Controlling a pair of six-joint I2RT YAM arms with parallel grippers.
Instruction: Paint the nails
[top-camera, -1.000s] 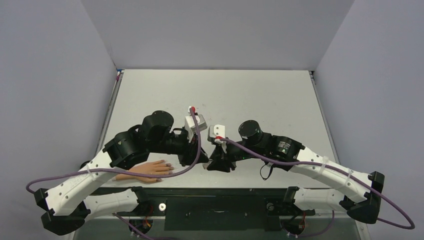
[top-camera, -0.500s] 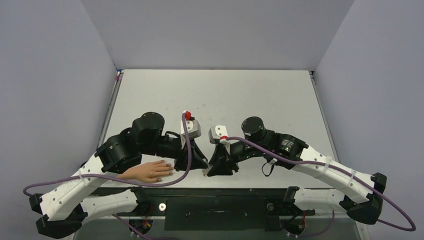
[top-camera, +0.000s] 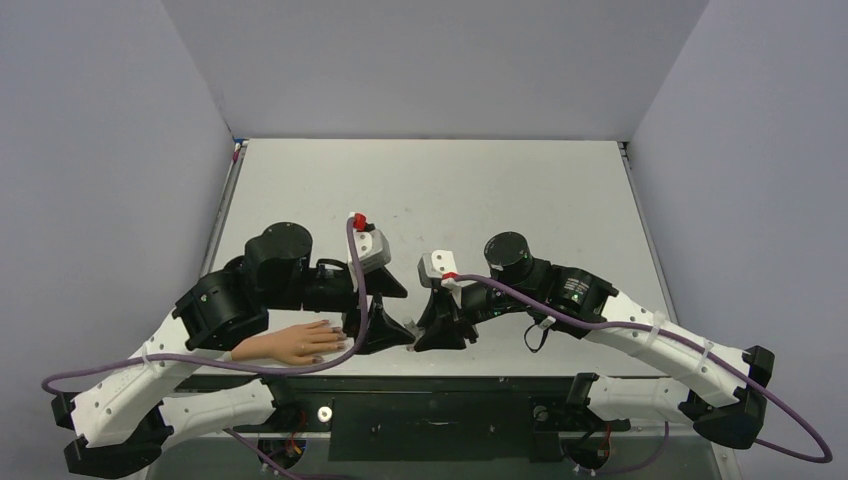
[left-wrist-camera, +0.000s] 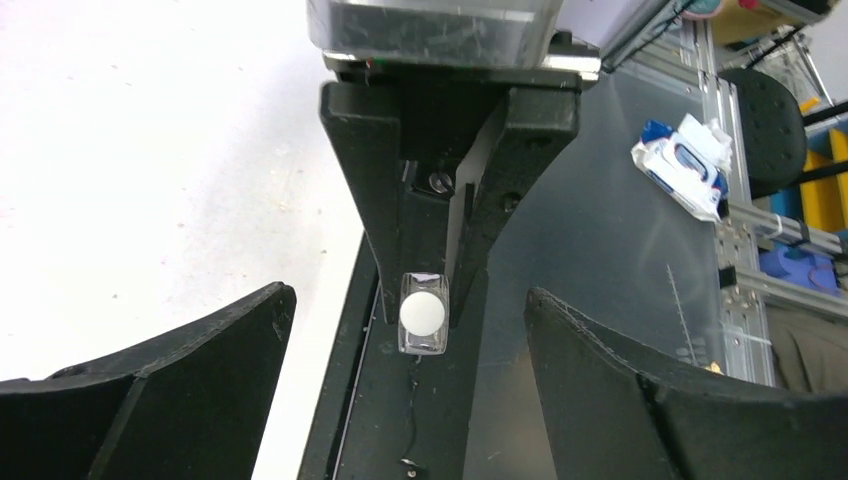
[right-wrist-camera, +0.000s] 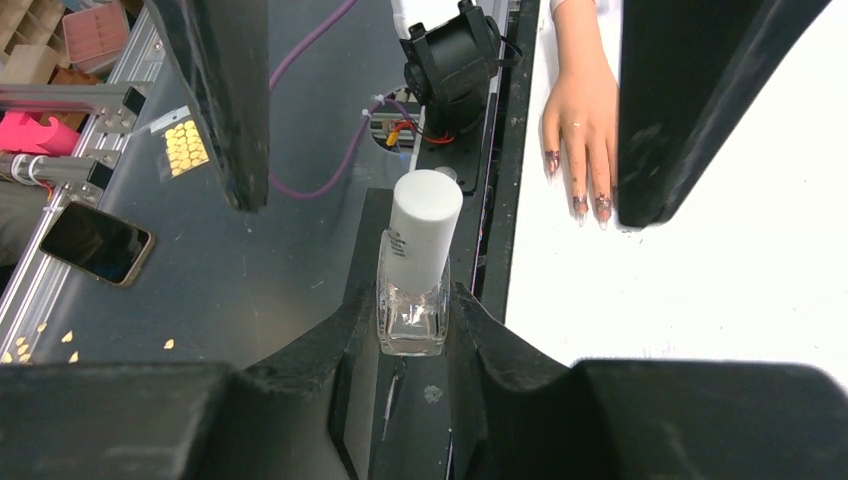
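Observation:
A small clear bottle (right-wrist-camera: 412, 300) with a white cap (right-wrist-camera: 425, 225) is clamped by its glass body in my right gripper (right-wrist-camera: 412, 312), above the table, just inside its near edge. My left gripper (left-wrist-camera: 410, 300) faces it cap-on, and the bottle (left-wrist-camera: 422, 315) sits between the left jaws, which stand wide apart and touch nothing. The peach fake hand (top-camera: 292, 343) lies flat at the near edge, left of both grippers. Its nails (right-wrist-camera: 580, 204) look dark purplish, and they point toward my left gripper (top-camera: 378, 332). My left gripper is the closer one to it.
The white table (top-camera: 450, 200) stretches away behind the arms, between grey walls. The black base rail (top-camera: 430, 410) runs under the near edge. A purple cable (top-camera: 352, 290) loops over the left arm. Off the table lie a phone (right-wrist-camera: 95, 243) and a wipes packet (left-wrist-camera: 685, 160).
My left gripper was shut at the bottle's cap; it has opened wide and risen a little. The right gripper has kept hold of the bottle and barely moved.

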